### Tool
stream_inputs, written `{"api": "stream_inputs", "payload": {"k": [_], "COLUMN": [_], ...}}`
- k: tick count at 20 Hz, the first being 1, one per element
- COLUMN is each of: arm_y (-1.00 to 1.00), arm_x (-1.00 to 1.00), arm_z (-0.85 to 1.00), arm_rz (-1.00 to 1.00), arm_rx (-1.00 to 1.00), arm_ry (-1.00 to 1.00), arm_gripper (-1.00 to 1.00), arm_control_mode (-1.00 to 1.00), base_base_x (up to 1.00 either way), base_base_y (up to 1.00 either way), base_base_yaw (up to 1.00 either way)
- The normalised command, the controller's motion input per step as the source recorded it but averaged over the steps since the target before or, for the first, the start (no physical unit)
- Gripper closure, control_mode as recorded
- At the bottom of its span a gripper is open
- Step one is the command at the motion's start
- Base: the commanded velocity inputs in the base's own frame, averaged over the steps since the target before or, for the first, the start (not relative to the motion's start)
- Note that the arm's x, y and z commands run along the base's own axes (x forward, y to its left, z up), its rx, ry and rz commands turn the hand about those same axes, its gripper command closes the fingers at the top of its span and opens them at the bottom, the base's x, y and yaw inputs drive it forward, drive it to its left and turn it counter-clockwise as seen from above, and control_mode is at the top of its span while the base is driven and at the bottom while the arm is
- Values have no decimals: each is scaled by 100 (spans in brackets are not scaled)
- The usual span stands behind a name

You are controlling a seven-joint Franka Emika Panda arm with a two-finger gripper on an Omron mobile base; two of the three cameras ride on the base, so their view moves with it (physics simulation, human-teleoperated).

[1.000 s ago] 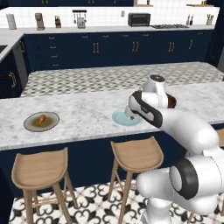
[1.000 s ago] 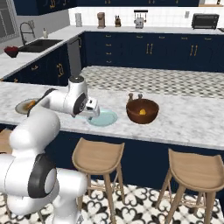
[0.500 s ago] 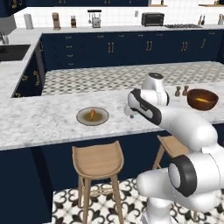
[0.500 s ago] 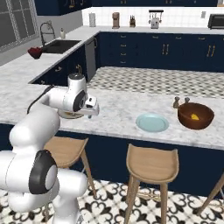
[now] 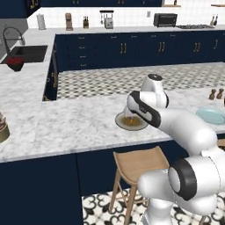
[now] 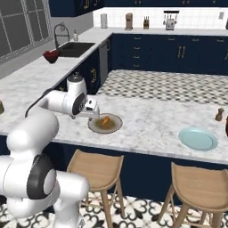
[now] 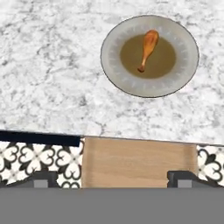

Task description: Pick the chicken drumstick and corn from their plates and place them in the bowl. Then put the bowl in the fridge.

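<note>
I see chicken drumstick (image 7: 147, 49): small, orange-brown, tapered, thick end up, lying in dark centre of brownish-grey plate (image 7: 114, 65) on marble worktop (image 7: 48, 65). My jaws spread wide, empty, above stool (image 7: 138, 162).

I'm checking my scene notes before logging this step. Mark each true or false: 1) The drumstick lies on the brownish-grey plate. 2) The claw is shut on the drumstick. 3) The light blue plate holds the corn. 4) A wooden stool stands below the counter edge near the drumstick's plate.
1) True: the chicken drumstick lies on the brownish-grey plate.
2) False: the claw is open and holds nothing.
3) False: the light blue plate is bare.
4) True: the stool is there.
</note>
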Motion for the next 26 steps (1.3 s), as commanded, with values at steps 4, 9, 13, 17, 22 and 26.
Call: {"api": "stream_inputs", "payload": {"k": [4,9,13,17,22,26], "arm_y": [0,-6,-27,-32,-7,-5], "arm_x": [0,60,100,99,86,70], "arm_z": [0,0,-14,-18,-45,-41], "arm_rz": [0,-2,-2,0,0,0], "arm_rx": [0,0,0,0,-3,-2], "arm_ry": [0,16,27,21,9,6], "arm_gripper": [-100,-100,-100,-100,-100,-100], "arm_control_mode": [100,-100,-100,-100,-100,-100], "base_base_x": [100,40,0,0,0,0], "base_base_y": [-3,0,0,0,0,0], "base_base_yaw": [-1,-1,0,0,0,0]}}
